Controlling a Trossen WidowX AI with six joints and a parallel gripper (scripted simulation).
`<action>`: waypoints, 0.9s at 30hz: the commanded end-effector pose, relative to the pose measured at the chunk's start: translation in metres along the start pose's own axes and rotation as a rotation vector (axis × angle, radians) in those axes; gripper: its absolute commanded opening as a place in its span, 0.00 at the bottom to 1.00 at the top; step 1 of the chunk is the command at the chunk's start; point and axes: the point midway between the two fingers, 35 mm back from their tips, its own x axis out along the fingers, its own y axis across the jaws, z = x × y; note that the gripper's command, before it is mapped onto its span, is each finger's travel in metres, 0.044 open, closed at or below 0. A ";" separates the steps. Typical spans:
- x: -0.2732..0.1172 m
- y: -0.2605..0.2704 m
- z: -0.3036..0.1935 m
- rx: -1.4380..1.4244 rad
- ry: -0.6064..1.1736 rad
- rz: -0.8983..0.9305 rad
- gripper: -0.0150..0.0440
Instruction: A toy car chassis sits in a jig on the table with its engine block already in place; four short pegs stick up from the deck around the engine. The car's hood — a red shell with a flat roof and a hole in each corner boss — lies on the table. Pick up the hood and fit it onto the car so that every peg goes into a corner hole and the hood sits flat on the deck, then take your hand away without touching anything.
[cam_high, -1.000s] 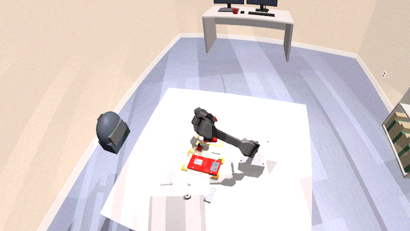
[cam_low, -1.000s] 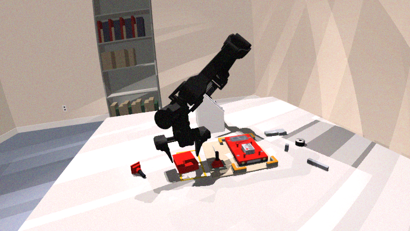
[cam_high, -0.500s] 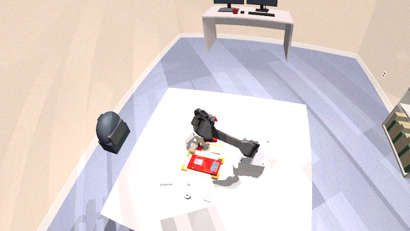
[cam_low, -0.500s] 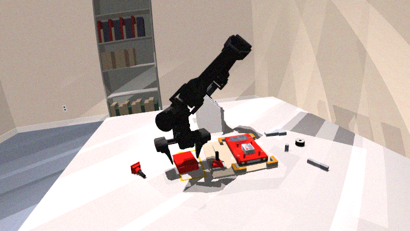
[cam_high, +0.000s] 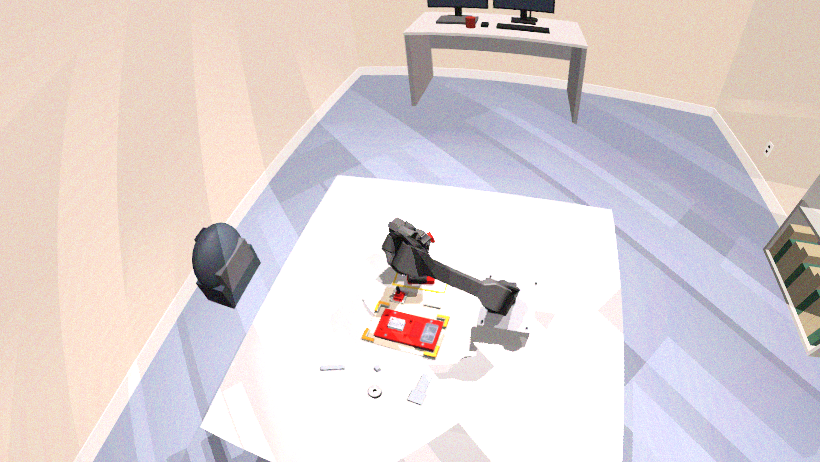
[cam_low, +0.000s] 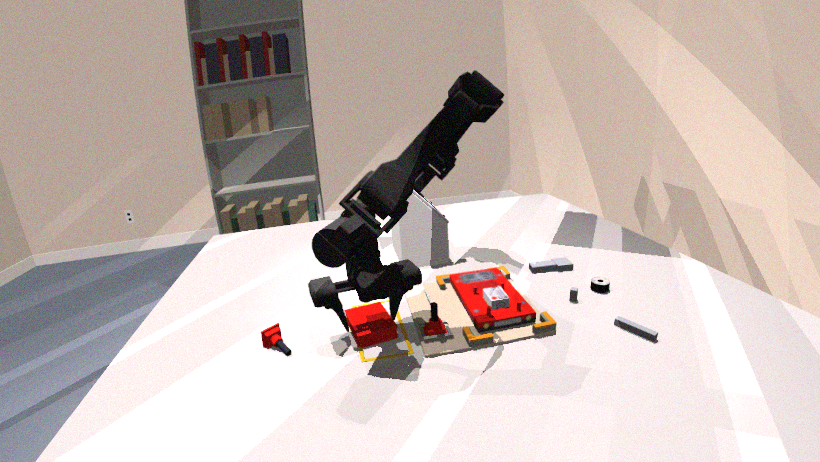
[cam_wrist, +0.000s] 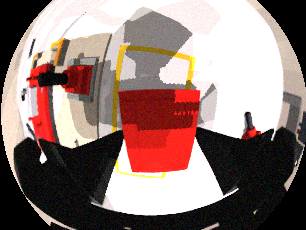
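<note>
The red hood (cam_low: 371, 327) (cam_wrist: 157, 130) lies on the table inside a yellow marked rectangle (cam_low: 378, 356) (cam_wrist: 155, 49). My gripper (cam_low: 371, 319) (cam_wrist: 157, 152) is low over it, open wide, with one finger on each side of the hood. In the top view the arm hides most of the hood. The red car chassis (cam_high: 408, 328) (cam_low: 492, 298) (cam_wrist: 37, 100) sits in its jig with orange corners (cam_high: 367, 335) (cam_low: 545, 316), to the right of the hood. The pale engine block (cam_high: 395, 324) (cam_low: 495, 296) stands on its deck. The pegs are too small to make out.
A small red part with a dark stick (cam_low: 434, 327) (cam_high: 397, 295) stands on the beige board between hood and car. Another red part (cam_low: 272, 337) (cam_wrist: 250, 131) lies left of the hood. Grey bars (cam_low: 550, 264) (cam_low: 635, 328) and a ring (cam_low: 599, 284) lie right of the jig.
</note>
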 end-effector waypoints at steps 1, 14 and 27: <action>0.000 0.000 0.000 -0.001 0.000 0.000 0.86; -0.003 0.000 0.000 0.001 0.000 0.000 0.58; -0.043 -0.001 0.000 0.000 0.000 -0.002 0.25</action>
